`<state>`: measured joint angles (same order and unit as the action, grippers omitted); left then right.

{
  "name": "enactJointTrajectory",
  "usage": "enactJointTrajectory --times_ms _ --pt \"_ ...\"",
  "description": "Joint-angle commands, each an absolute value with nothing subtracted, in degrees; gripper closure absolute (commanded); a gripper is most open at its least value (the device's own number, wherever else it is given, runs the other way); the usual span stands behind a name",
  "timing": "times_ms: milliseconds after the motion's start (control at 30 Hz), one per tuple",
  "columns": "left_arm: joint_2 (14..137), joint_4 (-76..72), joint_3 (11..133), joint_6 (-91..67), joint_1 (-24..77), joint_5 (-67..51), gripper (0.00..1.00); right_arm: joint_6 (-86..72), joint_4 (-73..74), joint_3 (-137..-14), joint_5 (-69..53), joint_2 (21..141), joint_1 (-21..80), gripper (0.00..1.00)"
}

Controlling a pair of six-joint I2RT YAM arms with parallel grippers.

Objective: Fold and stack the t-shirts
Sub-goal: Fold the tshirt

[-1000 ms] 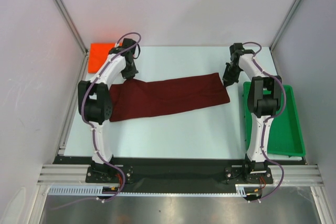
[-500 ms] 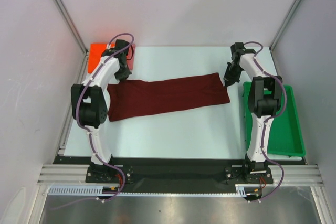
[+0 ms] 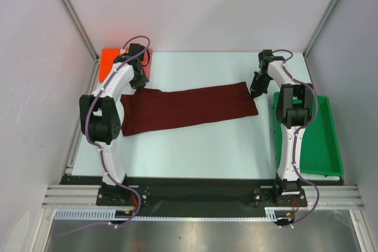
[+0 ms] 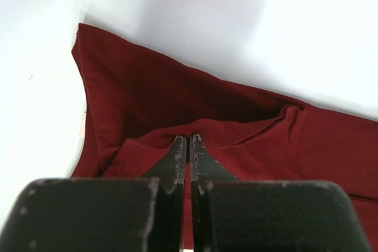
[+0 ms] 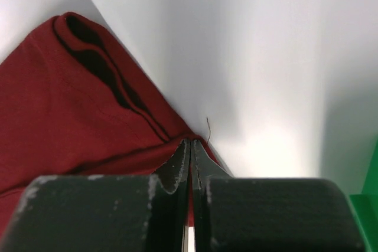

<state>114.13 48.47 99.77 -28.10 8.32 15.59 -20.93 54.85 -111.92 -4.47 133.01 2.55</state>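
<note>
Pinching the dark maroon t-shirt (image 3: pixel 189 109) near its two ends, both arms appear to be mid-fold. The shirt lies as a long strip across the middle of the desk, running left to right. The left gripper (image 4: pixel 188 143) is clamped on cloth near the strip's left end, and the right gripper (image 5: pixel 190 144) at the middle of its right end, close to the green tray (image 3: pixel 328 146) at the right edge. A folded orange-red t-shirt (image 3: pixel 109 63) sits at the far-left corner. The next move likely calls for letting go of the cloth.
</note>
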Motion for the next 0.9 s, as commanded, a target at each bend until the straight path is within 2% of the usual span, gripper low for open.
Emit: enactJointTrajectory --times_ms 0,133,167,200,233,267,300,333,367,500,600,700,733,800,833,867 --pt "114.0 48.0 100.5 -27.3 7.6 14.7 0.97 -21.2 55.5 -114.3 -4.8 133.2 2.4 0.98" --pt "114.8 49.5 100.1 -28.3 7.6 16.9 0.92 -20.9 55.6 -113.9 -4.7 132.5 2.5 0.94" --pt "114.6 50.1 99.9 -29.2 7.6 17.5 0.74 -20.8 55.9 -114.0 -4.6 132.5 2.5 0.91" --pt "114.6 50.5 99.8 -29.8 7.6 18.7 0.58 -20.6 56.2 -114.2 -4.2 132.5 2.5 0.82" --pt "114.4 52.0 99.9 -30.6 7.6 19.9 0.30 -20.4 56.8 -114.3 -3.7 132.2 2.5 0.75" --pt "114.2 52.6 99.8 -32.0 7.6 20.7 0.24 -20.1 57.3 -114.5 -3.1 131.9 2.5 0.67" --pt "113.7 52.9 99.5 -32.3 7.6 22.0 0.05 -19.5 57.7 -114.6 -1.9 131.6 2.6 0.59" --pt "112.5 53.6 98.6 -32.6 7.6 22.9 0.00 -19.3 58.4 -114.5 -1.4 131.0 2.6 0.55" --pt "111.8 54.2 98.4 -33.2 7.6 23.8 0.00 -19.1 58.7 -114.3 -0.5 129.7 2.7 0.49" --pt "106.1 55.9 94.3 -33.6 7.6 24.6 0.00 -17.8 60.0 -111.2 2.0 124.9 3.0 0.38" --pt "99.5 54.4 86.5 -33.3 7.6 20.0 0.03 -17.0 59.6 -107.3 2.8 121.1 3.9 0.34" --pt "92.7 51.6 78.0 -33.6 7.6 15.5 0.17 -16.8 57.8 -103.4 0.9 118.4 5.4 0.34" --pt "91.4 49.7 74.5 -33.5 7.6 14.2 0.30 -16.7 55.9 -102.3 0.6 118.0 5.7 0.34" --pt "88.8 47.3 71.2 -33.9 7.6 9.5 0.40 -17.0 54.2 -99.8 -3.7 118.1 6.6 0.37" --pt "88.4 45.1 68.9 -34.2 7.6 7.9 0.47 -17.4 53.0 -99.3 -4.6 118.4 6.7 0.40" --pt "88.5 44.3 68.3 -34.5 7.6 6.4 0.49 -17.8 52.5 -98.8 -5.8 118.7 6.7 0.51"
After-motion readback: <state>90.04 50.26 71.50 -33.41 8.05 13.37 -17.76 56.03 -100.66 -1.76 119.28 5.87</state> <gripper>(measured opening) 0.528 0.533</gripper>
